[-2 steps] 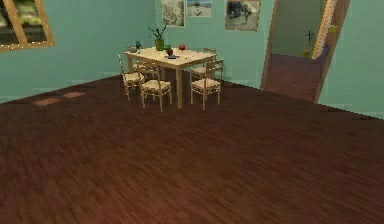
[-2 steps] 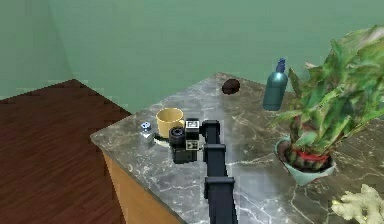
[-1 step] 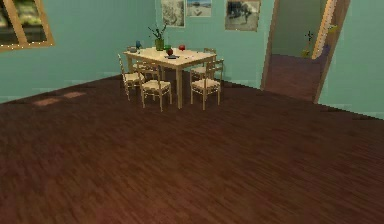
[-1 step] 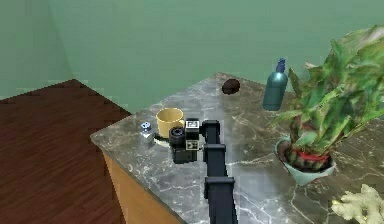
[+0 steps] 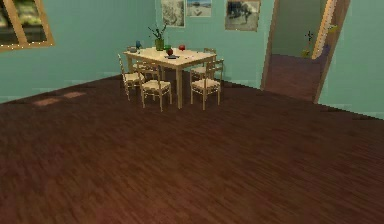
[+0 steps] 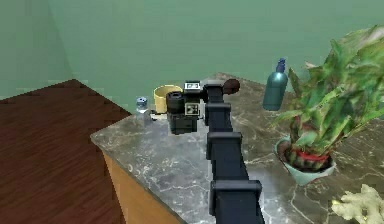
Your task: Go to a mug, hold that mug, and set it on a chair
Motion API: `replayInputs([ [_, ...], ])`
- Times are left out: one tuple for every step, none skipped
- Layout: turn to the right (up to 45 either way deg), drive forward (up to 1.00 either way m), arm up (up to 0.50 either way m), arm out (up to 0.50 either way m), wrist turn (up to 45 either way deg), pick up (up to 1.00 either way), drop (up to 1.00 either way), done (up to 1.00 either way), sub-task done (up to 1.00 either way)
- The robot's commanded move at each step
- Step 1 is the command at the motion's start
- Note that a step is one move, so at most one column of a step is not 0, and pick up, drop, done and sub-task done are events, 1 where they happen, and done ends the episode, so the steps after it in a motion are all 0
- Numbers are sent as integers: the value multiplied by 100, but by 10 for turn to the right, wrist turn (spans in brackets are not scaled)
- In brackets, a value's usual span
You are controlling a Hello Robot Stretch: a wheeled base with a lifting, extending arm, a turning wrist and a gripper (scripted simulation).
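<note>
On a marble counter [image 6: 160,160], the robot's gripper [image 6: 181,113] sits right by a yellow mug [image 6: 163,97] whose inside is hidden, and whether it holds anything cannot be told, while a blue bottle [image 6: 276,86] and a pot [image 6: 305,168] holding a leafy plant [image 6: 340,85] stand nearby, and chairs [image 5: 206,85] ring a distant dining table [image 5: 190,62].

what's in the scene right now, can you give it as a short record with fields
counter: grey marbled top
mug: yellow, standing on the counter
gripper: at the end of the arm, close by the mug; cannot tell whether it holds anything
also on counter: teal bottle, potted plant, small pale object
chairs: wooden, around a dining table across the dark wood floor
task state: mug not yet on a chair
</note>
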Motion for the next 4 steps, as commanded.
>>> replayInputs([
  [0, 0, 6, 0, 0, 0, 0, 0, 0],
  [0, 0, 0, 0, -450, 0, 0, 0, 0],
  [0, 0, 0, 0, -450, 0, 0, 0, 0],
  [0, 0, 0, 0, -240, 0, 0, 0, 0],
])
